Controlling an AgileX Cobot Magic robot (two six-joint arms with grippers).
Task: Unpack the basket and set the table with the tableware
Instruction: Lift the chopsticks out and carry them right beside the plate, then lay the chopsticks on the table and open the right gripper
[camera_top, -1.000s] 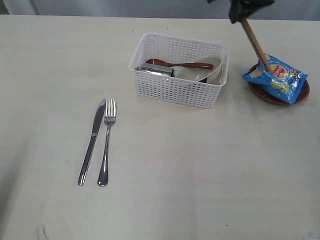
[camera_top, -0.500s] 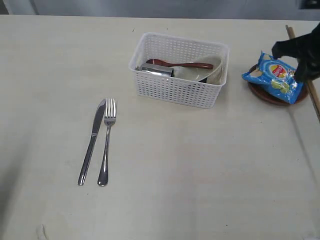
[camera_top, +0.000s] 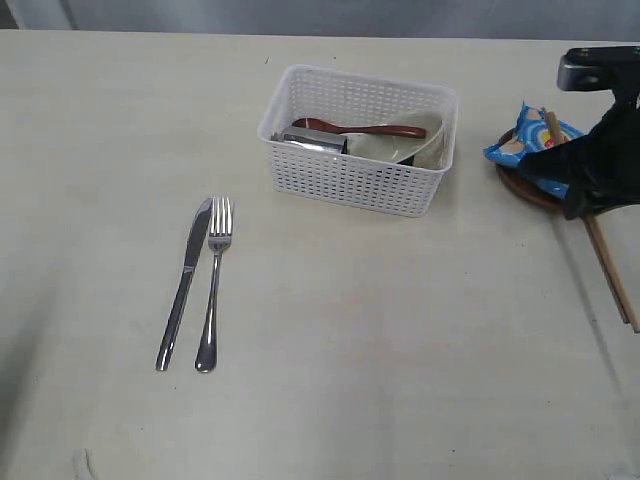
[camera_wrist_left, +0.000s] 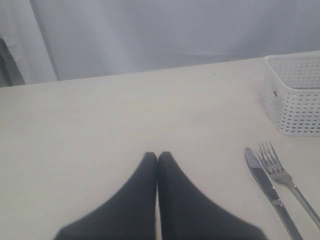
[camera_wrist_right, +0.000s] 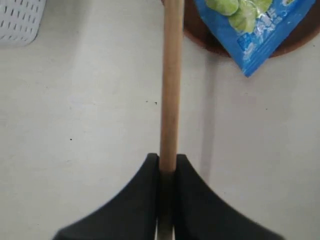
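The white basket (camera_top: 350, 165) stands mid-table and holds the reddish wooden spoon (camera_top: 360, 129), the steel cup (camera_top: 314, 140) and the white bowl (camera_top: 424, 140). Knife (camera_top: 183, 285) and fork (camera_top: 213, 285) lie side by side on the table (camera_top: 350, 330) to its front left. My right gripper (camera_top: 580, 185) is low at the right edge, shut on the wooden chopsticks (camera_wrist_right: 171, 75), which slant from over the plate toward the front (camera_top: 610, 270). The dark brown plate (camera_top: 520, 185) lies under a blue snack bag (camera_top: 515, 148). My left gripper (camera_wrist_left: 158, 156) is shut and empty, left of the knife (camera_wrist_left: 265, 185).
The blue snack bag (camera_wrist_right: 255, 25) covers most of the plate (camera_wrist_right: 200, 40). A basket corner (camera_wrist_right: 20, 20) shows beside the right gripper's view. Bare tabletop stretches in front of the basket and between the cutlery and the right arm. A grey curtain backs the table.
My right gripper has swung from high behind the plate down to the plate's right side, carrying the chopsticks. They now slant low over the table. Nothing else has moved.
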